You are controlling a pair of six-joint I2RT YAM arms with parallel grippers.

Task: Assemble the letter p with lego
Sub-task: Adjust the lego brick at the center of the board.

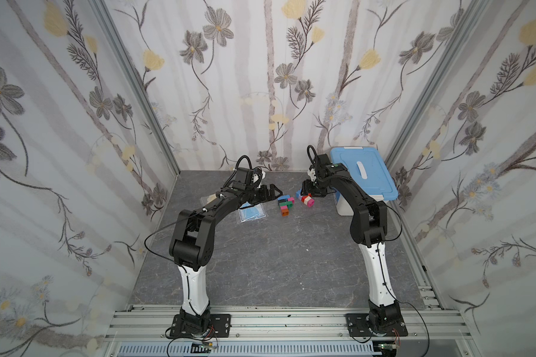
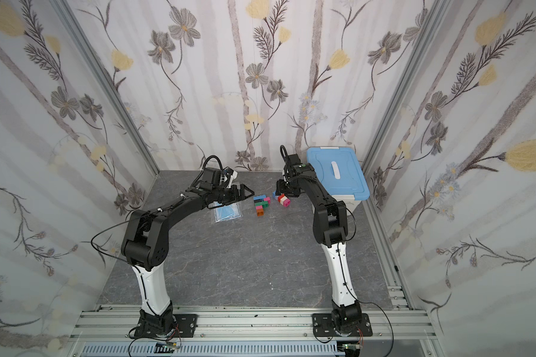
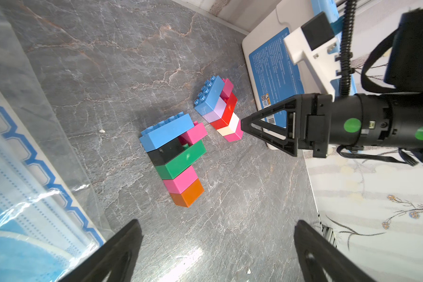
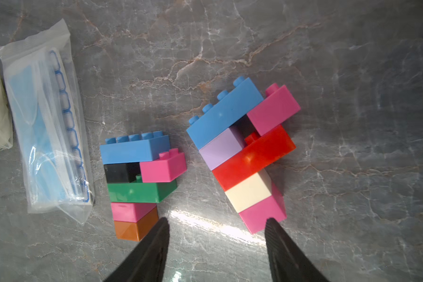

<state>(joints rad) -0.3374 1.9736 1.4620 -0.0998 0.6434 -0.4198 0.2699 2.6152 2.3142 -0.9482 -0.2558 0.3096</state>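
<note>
Lego [image 2: 262,204]: two flat P shapes lie side by side on the table [image 4: 352,73], mid-width, at the far end. Both look built, so from here it's mostly about not wrecking them.

B: Your hands, quick, where are they?

A: Your right gripper [image 4: 216,219] hovers above the table, over the stacks. Its jaws are partly apart with only bare table between them, nothing held. One fingertip [image 4: 277,239] overlaps the end pink brick [image 4: 257,214] of the red-bar stack [image 4: 252,158]. It looks like contact, but the tip is above it. The other tip appears just beside the orange brick [image 4: 132,229] of the green-bar stack [image 4: 142,191].

B: So what breaks it for you?

A: Come down from there and you likely shove one stack. They lie loose on a smooth top, so they'd slide or spin. A side load could also snap the end brick off the stem. The upper pink brick [image 4: 164,167] on the green-bar stack sits askew. I can't tell whether it's pressed home, and a knock may pop it.

B: And your left?

A: Your left gripper [image 3: 217,221] hangs wide, holding nothing, above the table near the mask bag [image 4: 47,122]. Drop or sweep it and you could drag that bag into the green-bar stack. Safest guess is to lift both arms straight up.
</note>
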